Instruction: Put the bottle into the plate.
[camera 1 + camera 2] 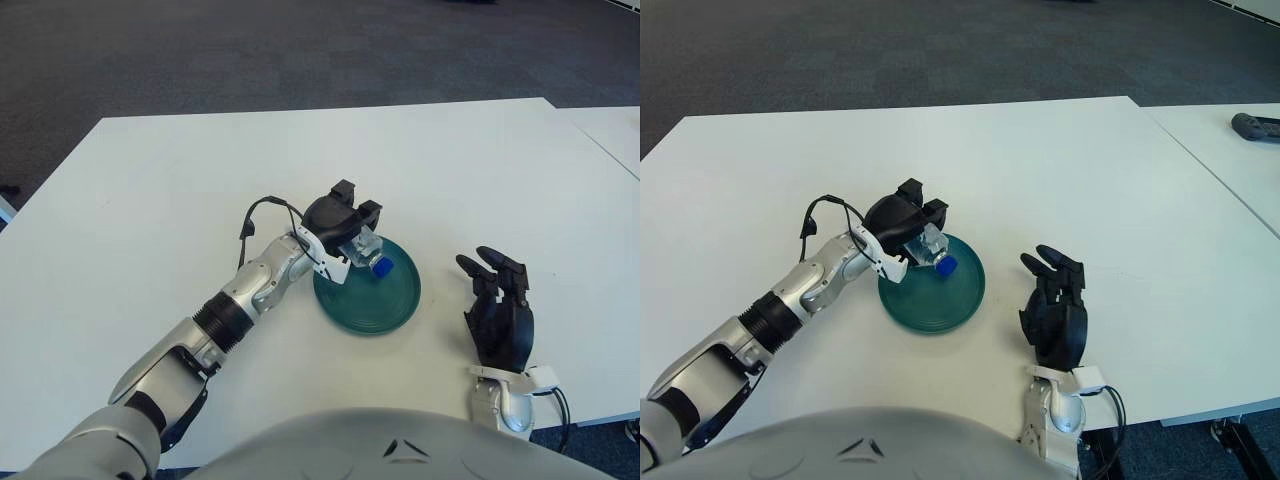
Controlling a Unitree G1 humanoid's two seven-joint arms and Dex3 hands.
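**Bottle low over the plate, release is the risky part**

I have the bottle [366, 251] clamped in the left hand [340, 220], tipped over so its blue cap [381, 267] points down toward five o'clock. It sits over the green plate [385, 305], at the plate's twelve o'clock edge rather than its middle. I cannot tell whether the cap already touches the plate's surface or hangs just above it.

My worry is the letting go. The bottle is round and lying at a slant; if I open the fingers here it may roll across the shallow dish and out over the low rim toward four o'clock, or tip back over the far rim onto the table [150, 200], since it is so close to that edge. The fingers also wrap over the top, so drawing the hand away could drag the bottle with it or nudge the plate.

The right hand [498, 318] shows at the plate's three o'clock, fingers loosely spread and holding nothing. It is near enough that a rolling bottle might reach it.
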